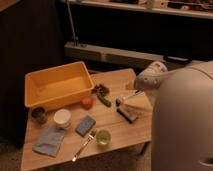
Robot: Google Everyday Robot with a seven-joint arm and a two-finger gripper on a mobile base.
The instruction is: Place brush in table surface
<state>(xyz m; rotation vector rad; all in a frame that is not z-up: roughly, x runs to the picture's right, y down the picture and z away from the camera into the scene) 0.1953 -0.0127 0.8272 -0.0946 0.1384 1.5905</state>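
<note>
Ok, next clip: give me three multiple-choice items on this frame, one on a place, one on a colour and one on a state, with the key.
1. Where is the brush?
A. on the folded cloth
B. on the right part of the table surface, by the gripper
C. at the table's left edge

2. What colour is the tub?
A. yellow
B. blue
C. white

3. How is the brush placed?
A. held high in the air
B. lying flat on the wood
C. standing on end

Key:
1 B: the brush sits right of centre on the tabletop, with the gripper just above its right end.
2 A: the tub's walls and floor are plainly yellow.
3 B: the brush's long side rests on the table surface.
</note>
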